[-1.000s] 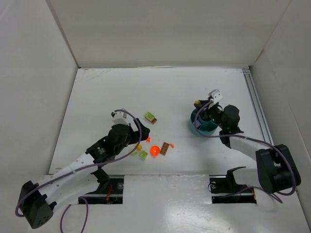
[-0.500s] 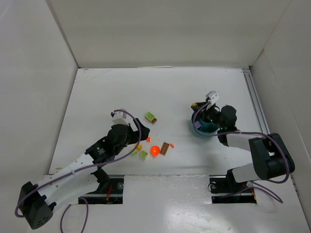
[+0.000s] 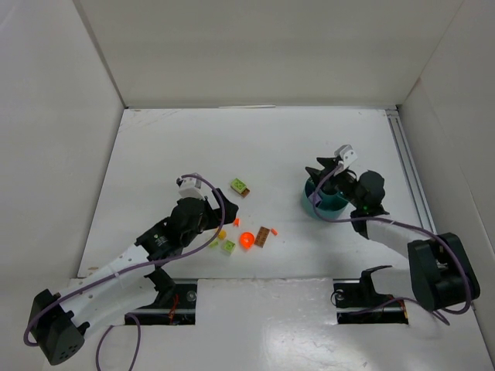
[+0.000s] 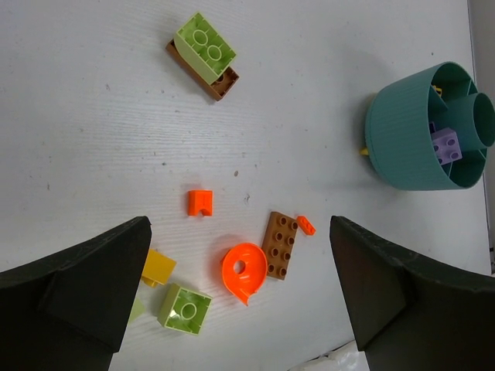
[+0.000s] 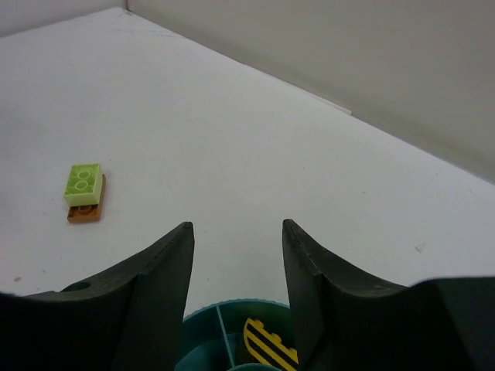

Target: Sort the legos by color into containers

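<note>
Loose legos lie on the white table: a lime brick stacked on a brown one, a small orange brick, a round orange piece, a brown plate, a tiny orange piece, a yellow brick and a lime brick. The teal bowl holds a purple brick and a yellow-and-black striped piece. My left gripper is open and empty above the loose pile. My right gripper is open and empty just above the bowl's rim.
White walls enclose the table on three sides. A metal rail runs along the right edge. The lime-on-brown stack lies between the two grippers.
My right gripper has shifted slightly over the bowl and risen a little. The left arm and the loose bricks have not moved.
</note>
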Tool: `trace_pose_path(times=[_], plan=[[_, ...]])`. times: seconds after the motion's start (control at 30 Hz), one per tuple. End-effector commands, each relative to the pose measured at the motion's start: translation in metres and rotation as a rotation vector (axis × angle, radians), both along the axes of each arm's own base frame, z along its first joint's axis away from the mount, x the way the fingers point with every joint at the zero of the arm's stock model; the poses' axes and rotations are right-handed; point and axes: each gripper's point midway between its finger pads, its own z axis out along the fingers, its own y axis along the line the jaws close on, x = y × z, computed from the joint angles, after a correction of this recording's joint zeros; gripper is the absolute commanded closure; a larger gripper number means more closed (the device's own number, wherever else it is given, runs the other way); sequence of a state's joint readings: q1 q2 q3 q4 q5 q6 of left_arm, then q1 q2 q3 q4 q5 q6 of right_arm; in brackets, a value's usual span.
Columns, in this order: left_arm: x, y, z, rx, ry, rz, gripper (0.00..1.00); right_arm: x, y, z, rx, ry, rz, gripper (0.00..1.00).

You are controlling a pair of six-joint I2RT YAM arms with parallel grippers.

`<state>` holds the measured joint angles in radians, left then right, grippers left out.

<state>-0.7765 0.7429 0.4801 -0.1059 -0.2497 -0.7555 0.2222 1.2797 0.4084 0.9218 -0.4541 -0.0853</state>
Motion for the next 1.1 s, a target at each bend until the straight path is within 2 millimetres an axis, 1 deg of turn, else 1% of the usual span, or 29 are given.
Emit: trace_pose_path(times=[0.0, 0.03, 0.07, 0.1, 0.13, 0.17, 0.2, 0.23, 0.27, 0.3, 0.33, 0.37, 0.4, 0.43, 0.47, 0.5, 0.53, 0.6, 0.63, 0.67, 0.77, 0.8, 0.83, 0.9, 0.97, 1.03, 1.07], plan=[[0.006, -0.002, 0.026, -0.030, -0.052, -0.002, 0.00, -0.005, -0.005, 0.017, 0.000, -0.044, -0.014, 0.45], [0.004, -0.004, 0.025, -0.025, -0.038, -0.013, 0.00, -0.010, -0.006, 0.028, -0.001, -0.075, -0.015, 0.44], [0.003, -0.003, 0.023, -0.018, -0.030, -0.013, 0.00, -0.011, -0.009, 0.033, 0.002, -0.083, -0.029, 0.42], [0.002, -0.005, 0.020, -0.008, -0.014, -0.023, 0.00, -0.014, -0.011, 0.029, -0.005, -0.051, -0.039, 0.38], [0.001, -0.004, 0.012, 0.012, 0.021, -0.018, 0.00, -0.019, -0.014, 0.047, -0.007, -0.098, -0.050, 0.35], [-0.001, -0.002, 0.005, 0.026, 0.051, -0.012, 0.00, -0.020, -0.019, 0.054, -0.004, -0.102, -0.078, 0.31], [-0.003, -0.001, -0.003, 0.037, 0.084, -0.002, 0.00, -0.024, -0.023, 0.044, -0.024, -0.054, -0.093, 0.21], [-0.004, -0.002, -0.011, 0.046, 0.126, 0.013, 0.00, -0.028, -0.026, 0.047, -0.031, -0.059, -0.103, 0.17], [-0.008, 0.002, -0.021, 0.069, 0.168, 0.023, 0.00, -0.036, -0.028, 0.062, -0.033, -0.101, -0.104, 0.01], [-0.010, 0.003, -0.028, 0.079, 0.199, 0.035, 0.00, -0.039, -0.034, 0.062, -0.034, -0.093, -0.131, 0.01], [-0.011, 0.006, -0.033, 0.085, 0.223, 0.057, 0.00, -0.045, -0.035, 0.055, -0.045, -0.055, -0.131, 0.01], [-0.013, 0.006, -0.040, 0.077, 0.263, 0.084, 0.00, -0.052, -0.039, 0.065, -0.048, -0.084, -0.143, 0.01], [-0.015, 0.013, -0.044, 0.093, 0.278, 0.118, 0.00, -0.055, -0.041, 0.064, -0.050, -0.075, -0.153, 0.01], [-0.015, 0.015, -0.049, 0.102, 0.297, 0.138, 0.00, -0.059, -0.044, 0.057, -0.059, -0.044, -0.161, 0.01], [-0.014, 0.016, -0.051, 0.101, 0.303, 0.157, 0.00, -0.063, -0.042, 0.058, -0.067, -0.048, -0.153, 0.01], [-0.014, 0.019, -0.052, 0.105, 0.305, 0.172, 0.03, -0.069, -0.043, 0.059, -0.067, -0.046, -0.152, 0.01], [-0.012, 0.017, -0.050, 0.086, 0.302, 0.181, 0.03, -0.071, -0.044, 0.058, -0.066, -0.051, -0.153, 0.01], [-0.010, 0.017, -0.054, 0.097, 0.304, 0.189, 0.06, -0.076, -0.047, 0.055, -0.068, -0.043, -0.164, 0.01], [-0.010, 0.016, -0.056, 0.096, 0.315, 0.197, 0.06, -0.077, -0.050, 0.054, -0.069, -0.039, -0.177, 0.01], [-0.007, 0.016, -0.054, 0.100, 0.310, 0.204, 0.07, -0.078, -0.050, 0.043, -0.079, -0.006, -0.175, 0.01], [-0.004, 0.013, -0.061, 0.122, 0.328, 0.206, 0.09, -0.081, -0.053, 0.043, -0.081, -0.001, -0.187, 0.01], [-0.005, 0.014, -0.065, 0.133, 0.337, 0.207, 0.09, -0.081, -0.054, 0.040, -0.085, 0.013, -0.196, 0.01], [-0.005, 0.015, -0.072, 0.154, 0.355, 0.209, 0.10, -0.081, -0.054, 0.039, -0.085, 0.013, -0.196, 0.01], [-0.006, 0.015, -0.075, 0.164, 0.374, 0.219, 0.11, -0.081, -0.056, 0.035, -0.091, 0.030, -0.206, 0.01], [-0.007, 0.015, -0.078, 0.174, 0.383, 0.220, 0.12, -0.080, -0.056, 0.035, -0.099, 0.026, -0.206, 0.01], [-0.007, 0.016, -0.083, 0.180, 0.388, 0.220, 0.17, -0.080, -0.056, 0.035, -0.099, 0.026, -0.206, 0.01], [-0.006, 0.014, -0.082, 0.172, 0.381, 0.220, 0.19, -0.080, -0.056, 0.035, -0.099, 0.026, -0.206, 0.01]])
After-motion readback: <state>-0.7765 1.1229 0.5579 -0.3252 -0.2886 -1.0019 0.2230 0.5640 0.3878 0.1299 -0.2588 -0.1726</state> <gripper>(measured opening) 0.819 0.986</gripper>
